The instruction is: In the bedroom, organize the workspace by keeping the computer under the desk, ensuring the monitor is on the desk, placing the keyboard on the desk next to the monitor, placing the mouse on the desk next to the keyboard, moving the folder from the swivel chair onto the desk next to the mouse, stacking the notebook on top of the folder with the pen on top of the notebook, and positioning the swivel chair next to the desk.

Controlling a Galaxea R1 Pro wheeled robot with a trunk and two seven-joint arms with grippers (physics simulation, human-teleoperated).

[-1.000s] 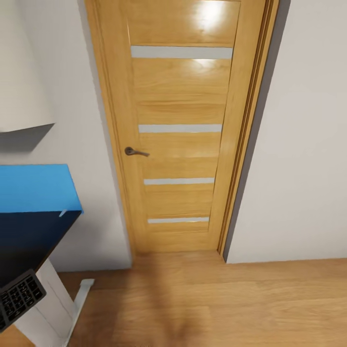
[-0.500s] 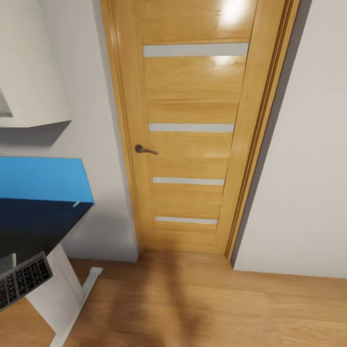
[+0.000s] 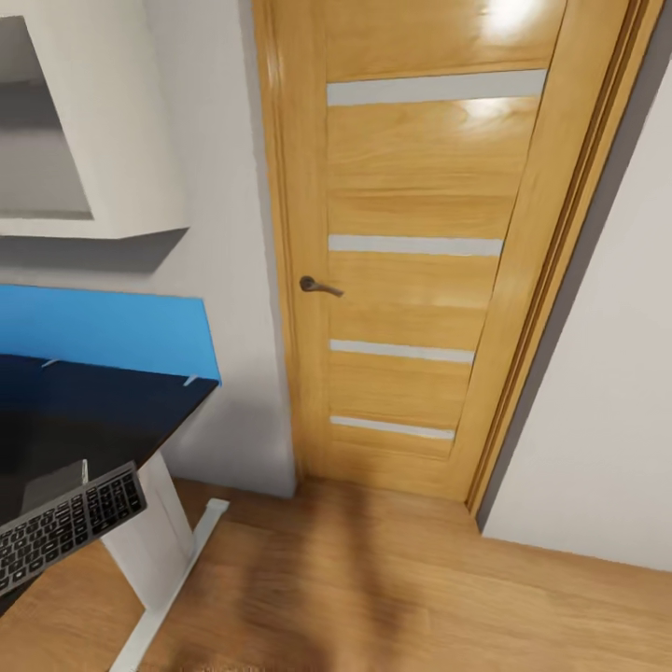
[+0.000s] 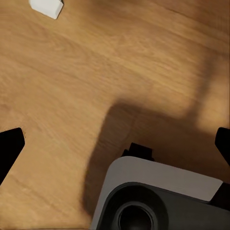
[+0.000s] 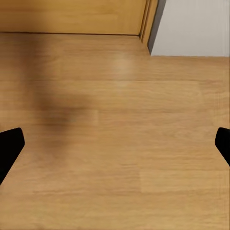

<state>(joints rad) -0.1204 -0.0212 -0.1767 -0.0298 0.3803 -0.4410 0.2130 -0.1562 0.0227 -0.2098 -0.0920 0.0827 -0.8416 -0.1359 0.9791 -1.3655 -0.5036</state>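
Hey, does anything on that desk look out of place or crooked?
Yes. The keyboard lies askew at the desk front edge, and its corner seems to overhang. The blue panel just stands upright along the desk's back edge.

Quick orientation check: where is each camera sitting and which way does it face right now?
Head view: on the head, facing the wooden door, desk and keyboard.
Left wrist view: on the left arm, looking down at floor and robot base; fingertips wide apart.
Right wrist view: facing floor and door bottom.
All share the floor.
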